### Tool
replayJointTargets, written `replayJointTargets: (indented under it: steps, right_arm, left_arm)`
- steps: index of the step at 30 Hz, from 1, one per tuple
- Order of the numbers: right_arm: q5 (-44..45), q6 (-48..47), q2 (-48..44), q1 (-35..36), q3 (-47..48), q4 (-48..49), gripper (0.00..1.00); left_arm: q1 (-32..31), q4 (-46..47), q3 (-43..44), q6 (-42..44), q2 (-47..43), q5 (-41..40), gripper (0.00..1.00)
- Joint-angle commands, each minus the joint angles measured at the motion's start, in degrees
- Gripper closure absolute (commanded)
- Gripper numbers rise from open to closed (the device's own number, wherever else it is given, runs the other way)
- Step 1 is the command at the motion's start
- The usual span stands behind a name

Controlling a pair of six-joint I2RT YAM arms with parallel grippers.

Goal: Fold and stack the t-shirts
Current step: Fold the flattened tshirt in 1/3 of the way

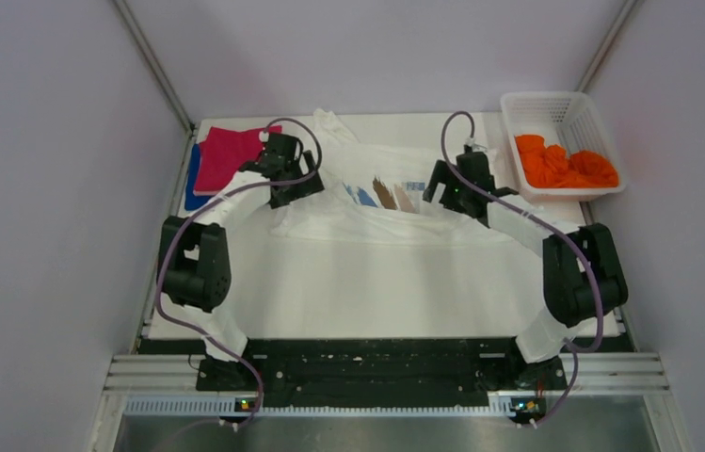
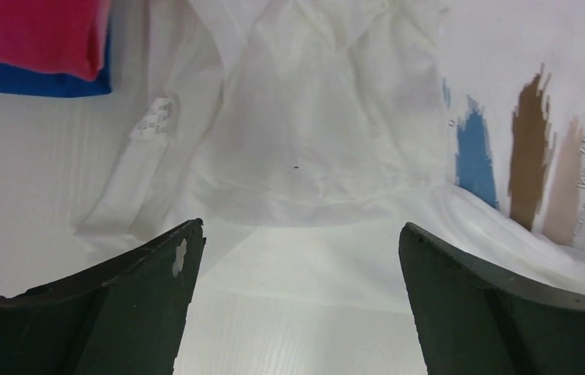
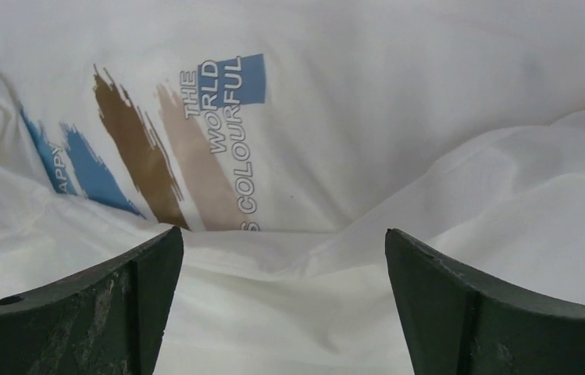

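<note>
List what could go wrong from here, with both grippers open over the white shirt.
1. The white t-shirt lies rumpled in overlapping layers under the open left gripper and right gripper; a pinch might catch the wrong layers and skew the fold.
2. The left gripper is close to the magenta t-shirt stacked on the blue t-shirt; dragging the white sleeve could disturb that stack.

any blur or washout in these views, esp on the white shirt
Top external: flat, even light, the white t-shirt almost washes into the table. Left wrist: cloth bright and low in contrast, the fingers dark against it. Right wrist: the print sharp enough to read, folds softly shaded.
</note>
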Motion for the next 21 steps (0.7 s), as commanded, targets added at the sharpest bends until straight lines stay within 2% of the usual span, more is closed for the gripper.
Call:
replayJointTargets:
  steps: [1, 6, 9, 15, 21]
  right_arm:
    - [0.53, -2.2, -0.06, 1.71, -1.77, 3.81, 0.01]
    - [-0.08, -4.97, 5.33, 1.72, -2.11, 7.68, 0.01]
    - [-3.31, -4.05, 7.08, 1.72, -3.5, 8.9, 0.01]
    - [-5.87, 1.36, 3.1, 2.69, -13.06, 10.06, 0.01]
    - [-6.46, 6.72, -10.99, 5.06, -26.22, 8.6, 0.01]
  left_arm:
    - [-0.21, 5.93, 0.19, -2.29, 1.92, 9.98, 0.01]
    - [-0.2, 1.75, 5.17, -3.21, 12.01, 12.01, 0.01]
    - [-0.2, 1.73, 3.99, -3.85, 13.28, 12.66, 0.01]
    - [-0.2, 3.8, -5.98, -4.66, 7.23, 12.39, 0.01]
    - [-1.09, 6.63, -24.14, -6.03, -5.8, 13.76, 0.01]
